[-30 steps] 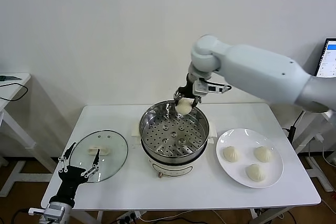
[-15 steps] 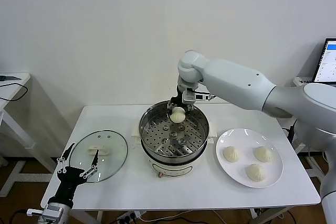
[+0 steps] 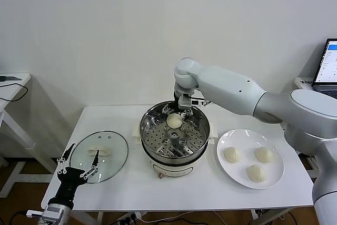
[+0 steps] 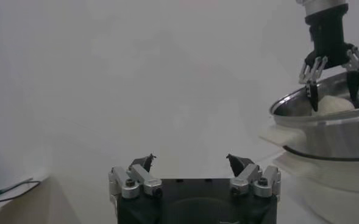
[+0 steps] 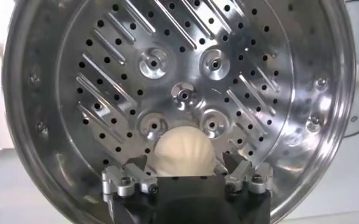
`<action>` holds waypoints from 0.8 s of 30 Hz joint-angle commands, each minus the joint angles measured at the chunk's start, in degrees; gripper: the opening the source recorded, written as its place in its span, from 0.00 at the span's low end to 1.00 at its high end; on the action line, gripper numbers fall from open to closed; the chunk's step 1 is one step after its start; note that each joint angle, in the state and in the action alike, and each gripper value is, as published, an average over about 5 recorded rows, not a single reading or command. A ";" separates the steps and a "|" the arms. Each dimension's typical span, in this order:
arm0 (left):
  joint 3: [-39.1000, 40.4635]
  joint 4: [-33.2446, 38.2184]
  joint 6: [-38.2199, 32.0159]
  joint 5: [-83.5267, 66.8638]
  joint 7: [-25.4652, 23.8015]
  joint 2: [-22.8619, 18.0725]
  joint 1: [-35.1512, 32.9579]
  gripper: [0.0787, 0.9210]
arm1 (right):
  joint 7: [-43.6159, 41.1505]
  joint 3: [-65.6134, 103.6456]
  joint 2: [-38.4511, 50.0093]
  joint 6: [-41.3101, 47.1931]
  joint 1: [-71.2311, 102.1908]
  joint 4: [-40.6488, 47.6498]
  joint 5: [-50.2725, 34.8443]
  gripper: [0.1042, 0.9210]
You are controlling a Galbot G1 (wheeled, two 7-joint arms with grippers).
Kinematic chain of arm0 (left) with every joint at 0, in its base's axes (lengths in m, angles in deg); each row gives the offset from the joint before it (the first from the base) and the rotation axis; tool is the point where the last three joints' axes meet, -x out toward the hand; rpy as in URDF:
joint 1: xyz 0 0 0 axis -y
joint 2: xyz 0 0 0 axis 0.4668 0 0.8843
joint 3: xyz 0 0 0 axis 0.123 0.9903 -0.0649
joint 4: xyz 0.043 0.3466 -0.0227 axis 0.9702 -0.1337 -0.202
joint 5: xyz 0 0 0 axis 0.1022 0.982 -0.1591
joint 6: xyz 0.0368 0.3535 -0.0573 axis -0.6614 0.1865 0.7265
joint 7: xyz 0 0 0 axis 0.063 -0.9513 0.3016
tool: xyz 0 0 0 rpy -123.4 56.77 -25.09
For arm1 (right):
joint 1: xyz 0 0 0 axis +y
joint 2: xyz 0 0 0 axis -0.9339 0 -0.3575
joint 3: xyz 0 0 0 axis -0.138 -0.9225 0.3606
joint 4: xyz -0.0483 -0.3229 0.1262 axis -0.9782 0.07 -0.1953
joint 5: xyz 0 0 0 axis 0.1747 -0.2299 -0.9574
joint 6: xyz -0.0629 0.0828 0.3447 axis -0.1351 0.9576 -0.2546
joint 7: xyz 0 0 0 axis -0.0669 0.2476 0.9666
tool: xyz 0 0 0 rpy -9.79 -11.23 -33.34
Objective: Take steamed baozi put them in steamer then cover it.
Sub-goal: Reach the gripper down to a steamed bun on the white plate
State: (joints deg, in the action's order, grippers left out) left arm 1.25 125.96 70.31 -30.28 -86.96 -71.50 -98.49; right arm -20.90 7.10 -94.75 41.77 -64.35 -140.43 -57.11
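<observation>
Baozi in hand: one steamed baozi (image 3: pixel 174 120) sits on the perforated floor of the steamer (image 3: pixel 152 138), between the right fingers.
Right gripper (image 3: pixel 179 112): fingers spread to either side of the bun; they look clear of the dough, though contact is hard to rule out.
Remaining baozi: three on the plate (image 3: pixel 274 175), well apart from the fingers.
Lid (image 3: pixel 99 156): flat on the worktop (image 3: pixel 210 193), just ahead of the left gripper (image 3: pixel 77 168), fingers spread, idle.
Step advice: lift straight up so no fingertip drags the bun.

four baozi (image 3: pixel 174 121) (three plated), one steamer (image 3: pixel 200 139)
</observation>
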 commanded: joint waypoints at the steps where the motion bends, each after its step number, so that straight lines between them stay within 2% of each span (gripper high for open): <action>1: 0.59 0.17 0.12 0.20 0.16 0.02 -0.12 0.88 | -3.86 -1.60 9.68 8.32 -8.72 -8.43 -13.56 0.88; 6: 1.13 0.55 0.19 0.45 0.28 -0.07 -0.15 0.88 | -6.29 -6.26 21.41 22.73 -14.56 -17.01 -25.11 0.88; 12: 1.19 1.02 0.28 0.45 0.30 -0.13 -0.63 0.88 | -8.15 -8.89 33.07 42.00 -13.79 -20.04 -33.56 0.88; 18: 1.47 1.32 0.23 0.55 0.35 -0.25 -0.86 0.88 | -9.91 -8.22 39.29 52.04 -8.63 -21.94 -32.54 0.88; 24: 1.86 1.67 0.21 0.61 0.43 -0.47 -0.77 0.88 | -8.55 -4.73 41.21 53.89 0.62 -21.53 -28.73 0.88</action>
State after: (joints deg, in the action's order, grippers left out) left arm 2.84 127.42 70.53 -29.74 -86.58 -71.83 -99.19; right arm -28.69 0.87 -62.32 83.14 -71.07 -158.76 -83.75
